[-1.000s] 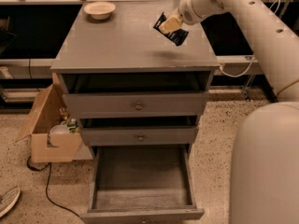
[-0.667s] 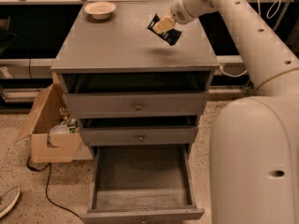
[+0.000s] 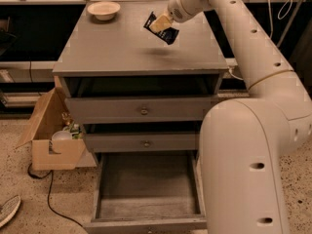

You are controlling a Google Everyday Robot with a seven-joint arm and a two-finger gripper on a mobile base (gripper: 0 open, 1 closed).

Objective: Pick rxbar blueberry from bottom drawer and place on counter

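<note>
Closest to the camera, the robot's thick white arm [image 3: 243,169] fills the lower right and hides the cabinet's right edge. Beside it the bottom drawer [image 3: 146,199] stands pulled well out, its worn wooden floor in plain view. On the speckled floor [image 3: 29,189] to the left, a dark cable [image 3: 48,199] runs toward an open cardboard box [image 3: 51,140] that sits just beside the cabinet. Above the bottom drawer, the middle drawer [image 3: 141,143] and the top drawer [image 3: 141,110] each carry a small knob and sit slightly out from the frame. The grey counter [image 3: 112,48] spreads above them. Over its right half, toward the back, the arm reaches in from the upper right and ends in the gripper [image 3: 157,24], which hangs above the surface. Its fingers are opening on the bar [image 3: 169,34], letting go of the upper part of it. The dark wrapper tilts down to the right, clear of the counter, with a faint shadow on the wood beneath it. At the far left corner of the counter rests a cream bowl [image 3: 103,9], well apart from the gripper.
</note>
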